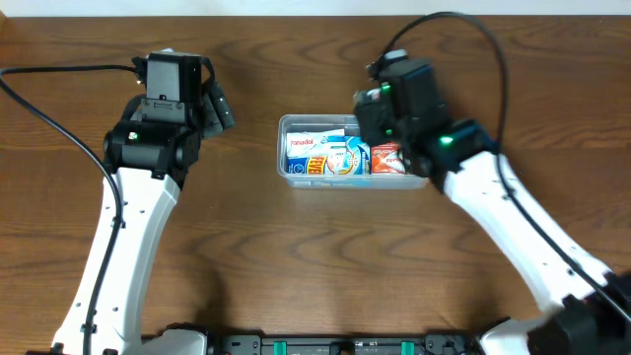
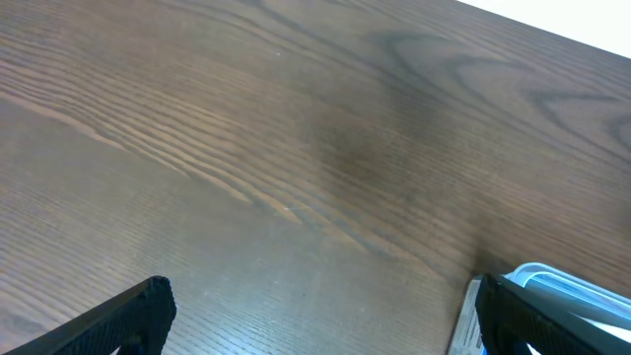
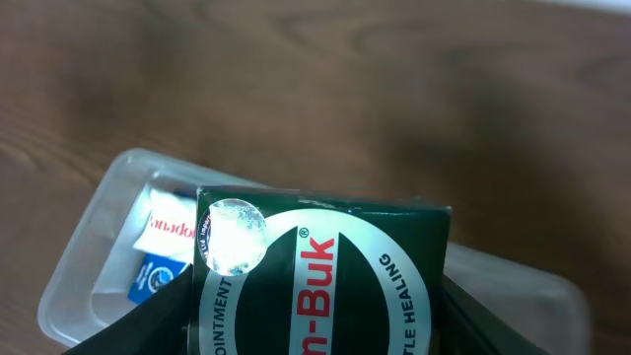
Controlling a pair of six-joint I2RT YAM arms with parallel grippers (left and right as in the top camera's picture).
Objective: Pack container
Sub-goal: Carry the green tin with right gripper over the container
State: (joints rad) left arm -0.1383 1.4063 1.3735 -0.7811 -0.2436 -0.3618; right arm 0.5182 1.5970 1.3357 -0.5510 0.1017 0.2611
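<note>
Partly hidden container [image 1: 284,148], green box [image 3: 325,281] cropped below

Dark green cardboard box [image 3: 325,286], right wrist view: red "-Buk" on a white oval, the word's start cut off at the frame edge, a small ® by the "k". Ring lettering read "OINTMENT" at left and "TLE HEALING" at right, both partial. Round silvery seal [image 3: 235,235] on the box bore print too fine to read. White and red packet [image 3: 173,225] in the clear plastic rectangular tub [image 3: 74,266]: "panadol", right way up. Overhead: "Panadol" on a white and blue box [image 1: 304,144]; orange-red box [image 1: 386,158] print was illegible.
</note>
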